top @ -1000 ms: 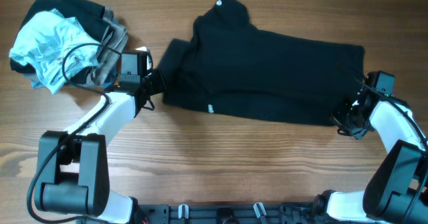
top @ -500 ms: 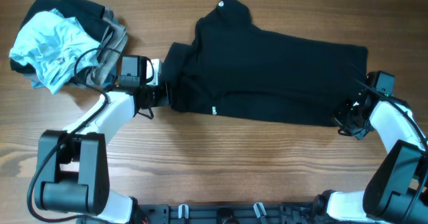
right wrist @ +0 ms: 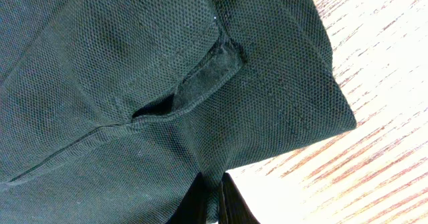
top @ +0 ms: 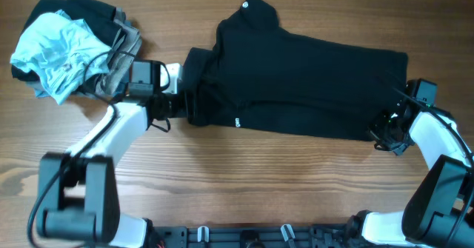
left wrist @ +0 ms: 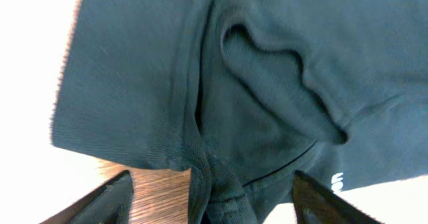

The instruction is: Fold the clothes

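While the overhead view hides both jaws behind arm and cloth, black shirt spread mid-desk, clothes pile at 10 o'clock, left gripper at 9 o'clock, its wrist view showing jaws wide astride the sleeve hem, right gripper at 3 o'clock, jaws pinched tight on the shirt's corner.
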